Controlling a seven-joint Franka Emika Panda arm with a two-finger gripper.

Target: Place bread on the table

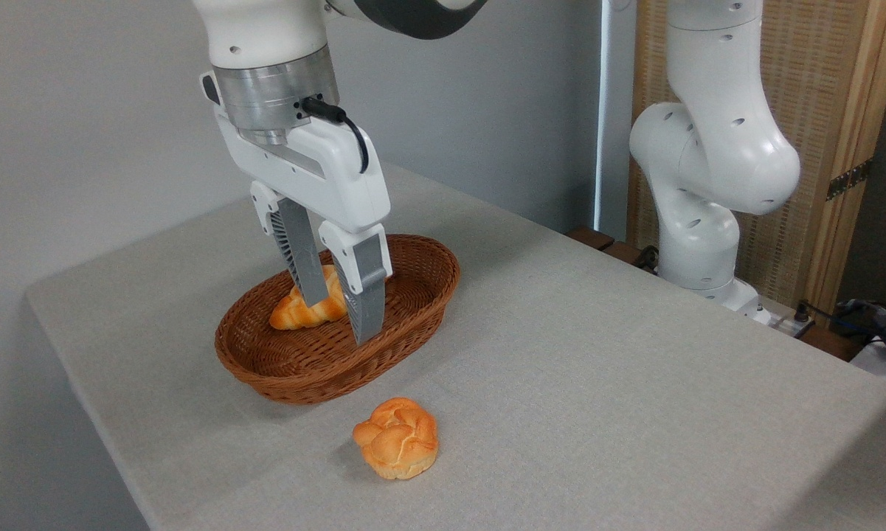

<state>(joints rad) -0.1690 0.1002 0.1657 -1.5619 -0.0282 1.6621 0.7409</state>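
bread (300, 313): golden-orange braided loaf, tapered end, lying in wicker basket (413, 310)
gripper (338, 318): fingers hover above loaf, fully spread; grip empty
table (597, 369): grey cloth, round bun (397, 438) on it

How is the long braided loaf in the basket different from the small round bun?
The long braided golden-orange loaf lies inside the brown oval wicker basket; the small round knot-shaped bun sits on the light grey table. The loaf is elongated, the bun compact. The pincer hovers above the loaf; the bun is untouched. Both look golden-orange and glossy.
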